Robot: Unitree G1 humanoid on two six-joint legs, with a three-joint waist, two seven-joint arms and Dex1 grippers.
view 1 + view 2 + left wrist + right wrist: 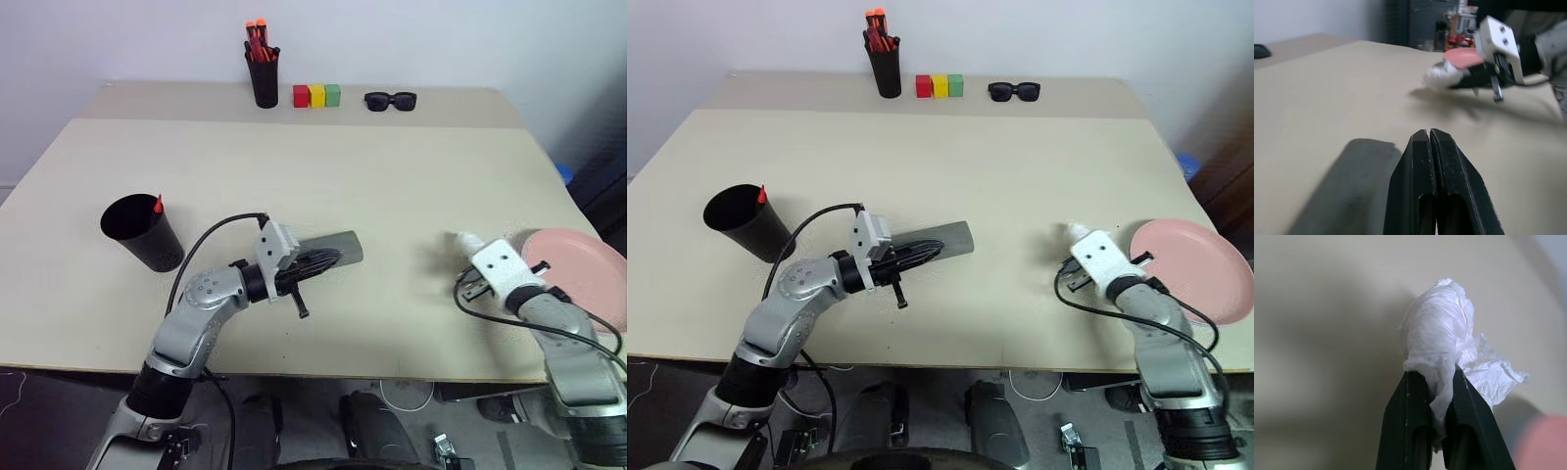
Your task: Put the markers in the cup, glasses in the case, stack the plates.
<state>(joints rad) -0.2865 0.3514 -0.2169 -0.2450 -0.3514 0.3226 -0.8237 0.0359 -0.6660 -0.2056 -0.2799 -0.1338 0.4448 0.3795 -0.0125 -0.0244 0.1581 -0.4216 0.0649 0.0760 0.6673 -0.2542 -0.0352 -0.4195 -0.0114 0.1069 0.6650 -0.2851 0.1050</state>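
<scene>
Pinching a crumpled white tissue [1442,342], the right gripper [1442,382] sits at the near right of the table [392,196].
Its jaws are closed on the tissue, just left of the pink plate [578,269]. The left gripper [1429,142], jaws pressed together and empty, lies over the grey case [338,245] near the table's middle. At near left the black cup [142,232] holds a red marker [158,205].

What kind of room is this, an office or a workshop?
Probably a robotics test room set up like a desk. A plain table stands against a bare wall and holds sorted props: a pen holder, coloured blocks and sunglasses.
</scene>
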